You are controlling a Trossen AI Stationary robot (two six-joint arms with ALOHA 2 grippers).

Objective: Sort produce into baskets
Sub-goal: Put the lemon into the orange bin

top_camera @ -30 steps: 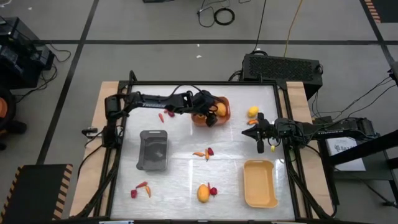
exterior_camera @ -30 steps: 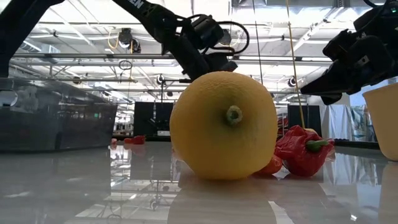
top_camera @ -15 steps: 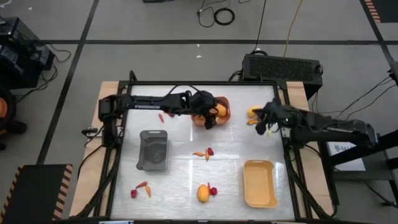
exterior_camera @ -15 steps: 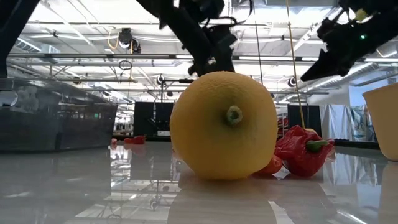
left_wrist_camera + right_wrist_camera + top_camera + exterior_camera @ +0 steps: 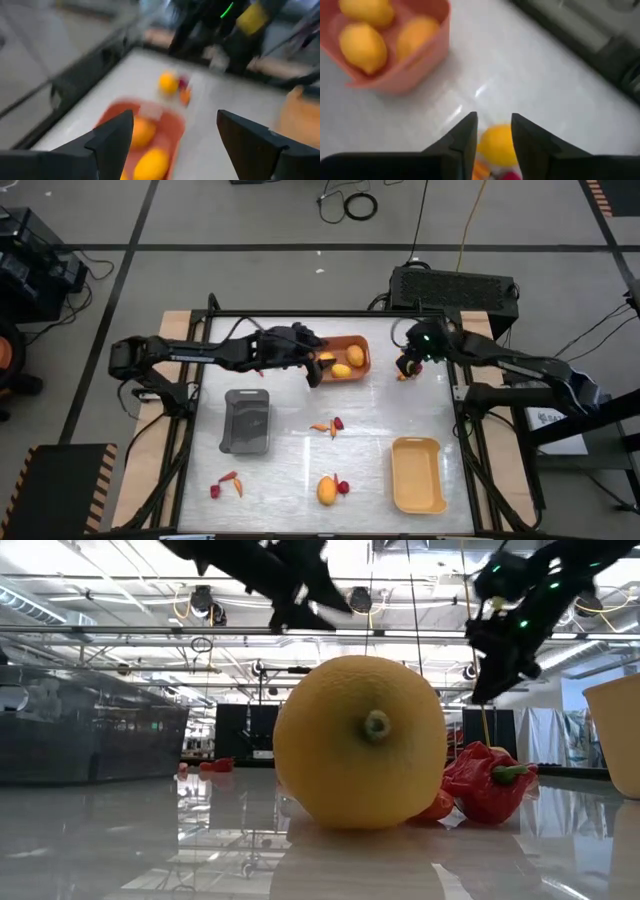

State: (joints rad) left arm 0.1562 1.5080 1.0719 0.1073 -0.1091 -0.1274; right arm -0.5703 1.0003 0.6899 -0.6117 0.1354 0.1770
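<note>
**A:** Where is the produce?

**B:** Three yellow fruits [image 5: 365, 42] lie in the orange basket [image 5: 345, 356] at the far middle of the table. Another yellow fruit [image 5: 497, 145] sits on the table at the far right, with an orange piece and a red piece touching it. A big yellow fruit [image 5: 360, 740] fills the low view, with a red pepper [image 5: 490, 783] just beside it; from above, that pair is at the near middle. A small orange and red cluster [image 5: 328, 425] lies at the table's centre, and more red and orange pieces [image 5: 227, 483] lie near the front left.

**A:** And the other baskets?

**B:** The grey basket [image 5: 247, 420] is left of centre. The yellow basket [image 5: 417, 474] is at the front right.

**A:** What about the right gripper?

**B:** The right gripper [image 5: 494, 132] hangs above the far-right fruit, which shows in the gap between its fingers [image 5: 465, 137]. The fingers stand somewhat apart and clasp nothing.

**A:** And the left?

**B:** The left gripper [image 5: 312, 370] is at the left edge of the orange basket. Its fingers [image 5: 115, 140] are spread wide with nothing between them.
</note>
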